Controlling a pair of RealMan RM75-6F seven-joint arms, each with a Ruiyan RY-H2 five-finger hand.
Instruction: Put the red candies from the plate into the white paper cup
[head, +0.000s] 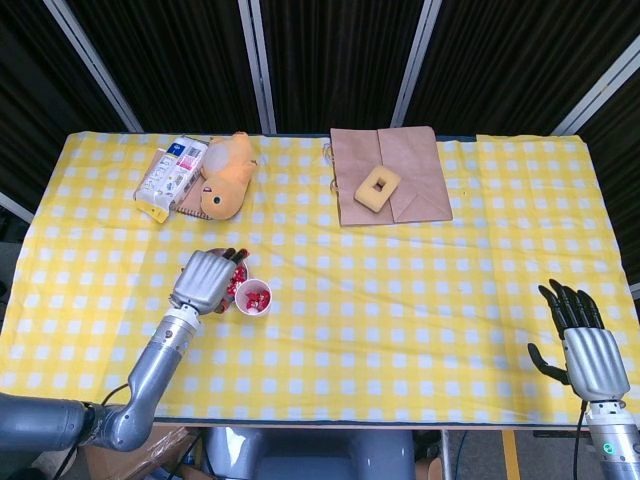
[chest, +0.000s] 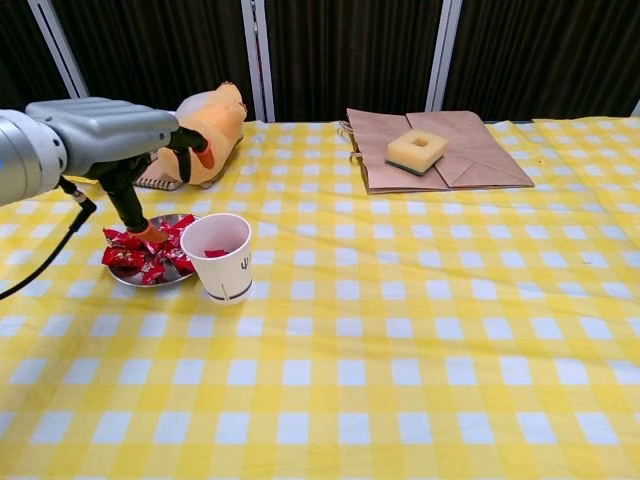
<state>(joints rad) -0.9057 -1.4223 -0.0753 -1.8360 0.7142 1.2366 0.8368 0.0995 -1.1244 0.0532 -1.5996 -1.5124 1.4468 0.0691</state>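
Observation:
The white paper cup (chest: 222, 258) stands upright on the yellow checked cloth with red candies (chest: 215, 253) inside. Just to its left, a small metal plate (chest: 150, 281) holds several red wrapped candies (chest: 138, 252). My left hand (chest: 110, 135) hovers over the plate, fingers apart, and one orange-tipped finger (chest: 148, 231) points down above the candy pile. In the head view my left hand (head: 205, 280) covers most of the plate, beside the cup (head: 253, 298). My right hand (head: 583, 340) is open at the front right table edge, holding nothing.
An orange plush toy (chest: 212, 120) and a snack packet (head: 170, 178) lie at the back left. A brown paper bag (chest: 440, 160) with a yellow sponge (chest: 416, 150) on it lies at the back centre.

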